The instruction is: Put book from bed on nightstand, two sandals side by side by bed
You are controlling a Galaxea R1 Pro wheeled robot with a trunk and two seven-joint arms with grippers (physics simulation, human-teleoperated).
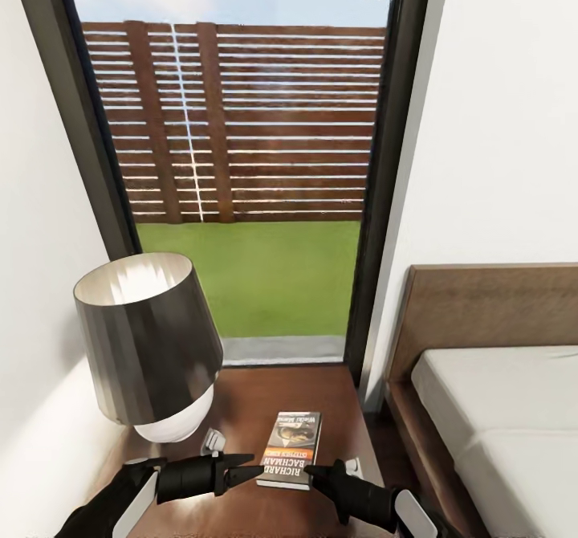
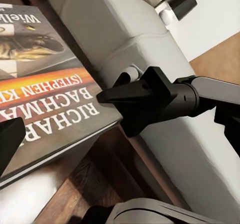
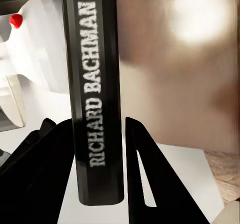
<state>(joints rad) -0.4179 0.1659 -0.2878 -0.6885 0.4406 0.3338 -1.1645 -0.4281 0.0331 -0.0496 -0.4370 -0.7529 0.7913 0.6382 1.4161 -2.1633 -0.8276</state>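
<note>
Book set on the nightstand
Right claw [image 1: 315, 470] straddles the book [image 1: 292, 448] spine; spread wide, withdraw straight. Left claw [image 1: 247, 469] looks open.

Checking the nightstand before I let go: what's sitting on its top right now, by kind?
Dark paperback book with orange band, lying flat on the glossy brown wooden nightstand: 1
Table lamp with dark grey shade and white base: 1
Total: 2
</note>
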